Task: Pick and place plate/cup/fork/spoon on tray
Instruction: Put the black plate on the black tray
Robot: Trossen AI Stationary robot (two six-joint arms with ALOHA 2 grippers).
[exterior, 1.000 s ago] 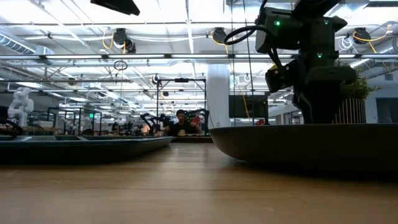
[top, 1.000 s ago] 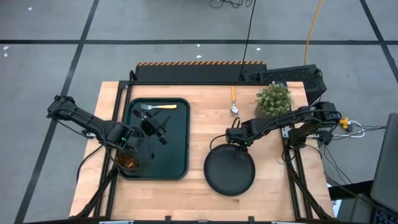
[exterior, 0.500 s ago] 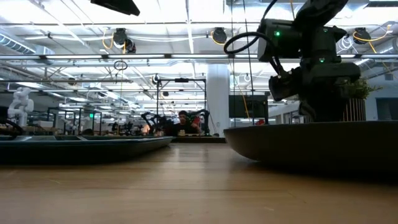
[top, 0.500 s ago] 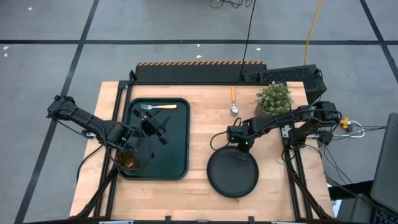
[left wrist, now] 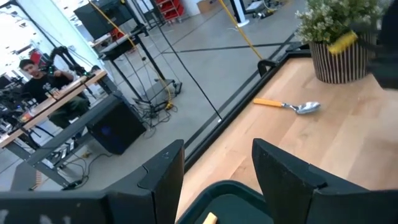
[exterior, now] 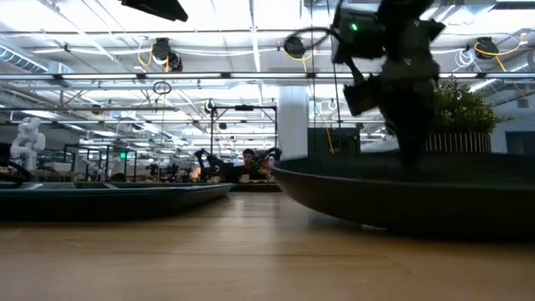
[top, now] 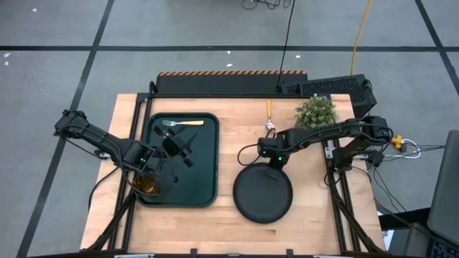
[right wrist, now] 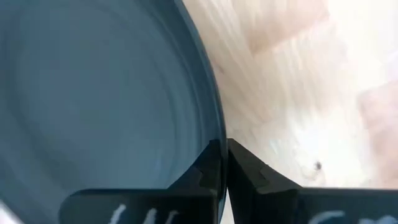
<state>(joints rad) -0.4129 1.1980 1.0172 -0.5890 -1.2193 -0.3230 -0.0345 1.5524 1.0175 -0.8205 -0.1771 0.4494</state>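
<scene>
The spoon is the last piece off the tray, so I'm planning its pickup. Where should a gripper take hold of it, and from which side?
Grip the spoon across its slim orange handle, coming straight down. It lies flat on the table, handle toward the far edge, with the plant on one side, so I'd set the fingers across the handle.

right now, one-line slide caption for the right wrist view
Right gripper pinches the rim of the dark plate over the wooden table.

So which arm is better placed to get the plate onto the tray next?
The right. Its end effector is already shut on the plate rim, while the left end effector hangs open over the tray.
</scene>
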